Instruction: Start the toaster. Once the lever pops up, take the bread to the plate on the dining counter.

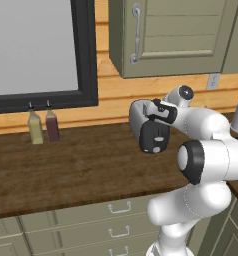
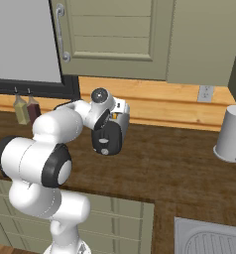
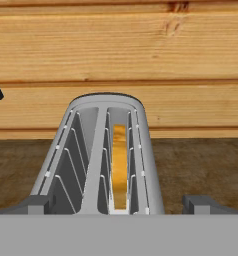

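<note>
Toaster (image 1: 150, 131) and wooden surface (image 1: 76, 170) are shared by both rear base views, left and right; the slots are viewed closely from above by the hand camera.

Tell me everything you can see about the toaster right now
The toaster is a rounded silver-white metal body with a black end panel facing the robot. It stands upright on the dark wood worktop, near the plank wall. From above it has two long slots with wire guides: the right one holds the bread, a tan-yellow slice on edge, and the left one looks empty. The gripper hangs open just above its near end; whether it touches cannot be told.
</note>
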